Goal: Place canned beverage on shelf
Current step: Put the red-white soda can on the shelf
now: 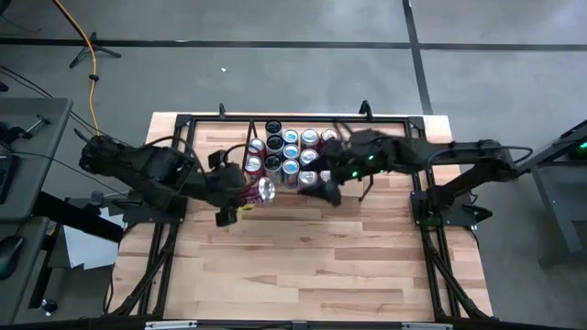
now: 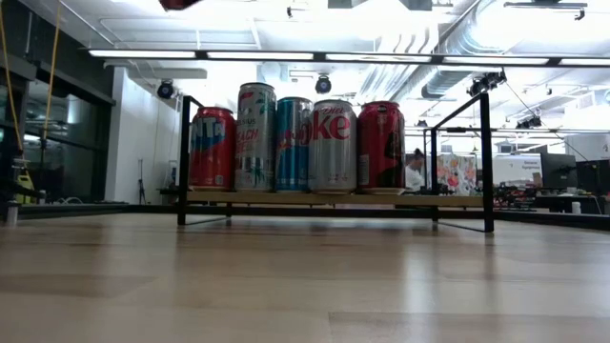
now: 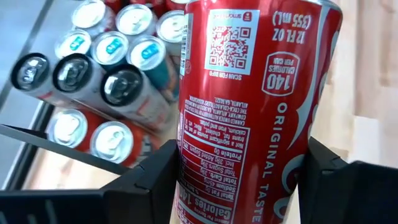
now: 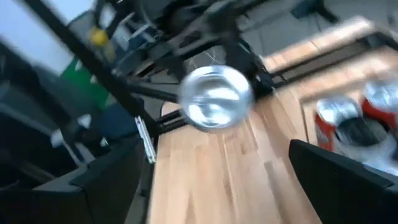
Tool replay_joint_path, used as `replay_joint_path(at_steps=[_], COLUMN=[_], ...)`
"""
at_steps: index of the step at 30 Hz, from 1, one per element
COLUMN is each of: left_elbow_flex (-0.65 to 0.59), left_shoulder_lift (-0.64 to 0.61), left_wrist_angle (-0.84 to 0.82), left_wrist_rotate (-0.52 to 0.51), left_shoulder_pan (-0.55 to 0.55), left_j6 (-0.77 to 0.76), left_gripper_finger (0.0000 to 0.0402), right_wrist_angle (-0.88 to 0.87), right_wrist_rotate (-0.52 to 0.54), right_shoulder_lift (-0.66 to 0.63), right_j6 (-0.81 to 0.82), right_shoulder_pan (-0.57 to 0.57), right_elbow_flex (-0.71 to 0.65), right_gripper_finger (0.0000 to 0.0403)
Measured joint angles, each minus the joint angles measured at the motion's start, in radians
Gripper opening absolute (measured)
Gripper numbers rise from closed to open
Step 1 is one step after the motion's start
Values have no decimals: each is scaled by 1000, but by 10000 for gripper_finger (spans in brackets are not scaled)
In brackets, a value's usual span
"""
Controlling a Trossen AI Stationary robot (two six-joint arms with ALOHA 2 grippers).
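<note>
A red cola can (image 3: 255, 106) is held by my left gripper (image 3: 242, 186), which is shut on it. In the high view the can (image 1: 260, 190) sits above the table just on the near side of the shelf, its silver end (image 4: 214, 96) facing my right gripper. My right gripper (image 1: 323, 190) stands open a little to the can's right with nothing between its fingers (image 4: 336, 180). The shelf (image 2: 429, 200), a low black rod rack at the table's far middle, carries several upright cans (image 1: 292, 151) on its flat top. My left gripper pinches the can's round side wall (image 3: 186, 155) between its two fingers, one on each side of the body. The fingers lie across the can and come slanting down from the table's left. The can is lifted clear of the table, tipped over toward level.
The cans on the shelf (image 3: 99, 68) stand packed in rows close beside the held can. The black rail frame (image 1: 183, 119) edges the wooden table. Bare wood (image 1: 303, 266) lies across the near half of the table.
</note>
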Motion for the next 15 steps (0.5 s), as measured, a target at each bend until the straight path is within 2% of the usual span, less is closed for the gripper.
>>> replay_joint_path(at_steps=[4, 8, 15], left_elbow_flex=[0, 0, 0], left_shoulder_lift=[18, 51, 133], left_wrist_angle=[5, 50, 75], left_wrist_rotate=[-15, -48, -89], left_shoulder_pan=[38, 45, 44], left_j6=[28, 68, 119], left_gripper_finger=[177, 177, 177], right_wrist_angle=[72, 129, 145], right_wrist_rotate=[2, 60, 98], right_shoulder_lift=[61, 119, 179], right_j6=[-213, -361, -435], right_shoulder_pan=[28, 44, 47], right_elbow_flex=[0, 0, 0], right_gripper_finger=[385, 385, 385])
